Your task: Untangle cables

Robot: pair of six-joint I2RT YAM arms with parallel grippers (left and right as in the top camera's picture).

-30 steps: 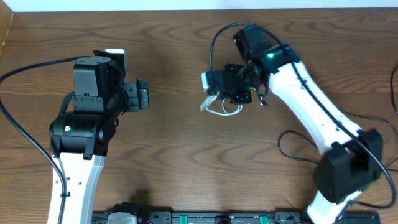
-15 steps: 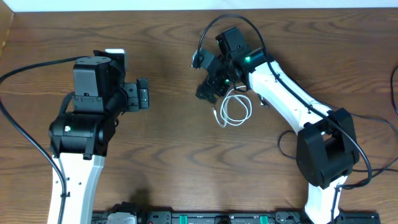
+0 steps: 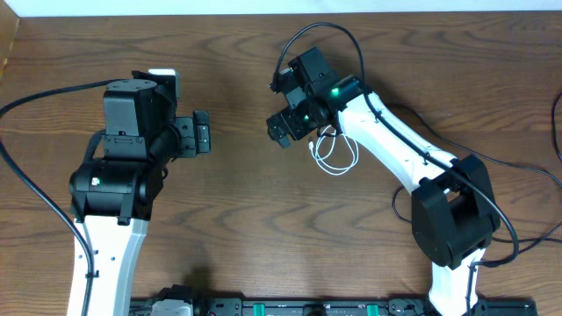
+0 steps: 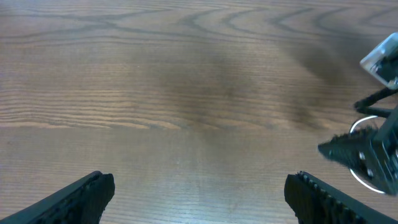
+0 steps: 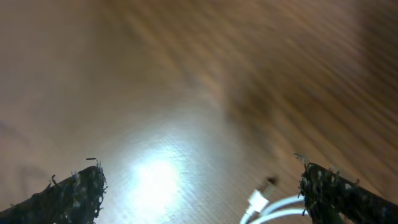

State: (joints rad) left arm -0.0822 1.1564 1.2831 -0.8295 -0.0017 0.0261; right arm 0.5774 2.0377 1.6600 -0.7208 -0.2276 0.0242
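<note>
The right gripper (image 3: pixel 281 132) stood open and empty. It had drawn off up and to the left of the white cable (image 3: pixel 335 156), which lay in loose loops on the table (image 3: pixel 237 228) beside its wrist. The left gripper (image 3: pixel 201 133) — open too — had not stirred; the black cable I could not pick out, so untangling seemed barely begun.
</note>
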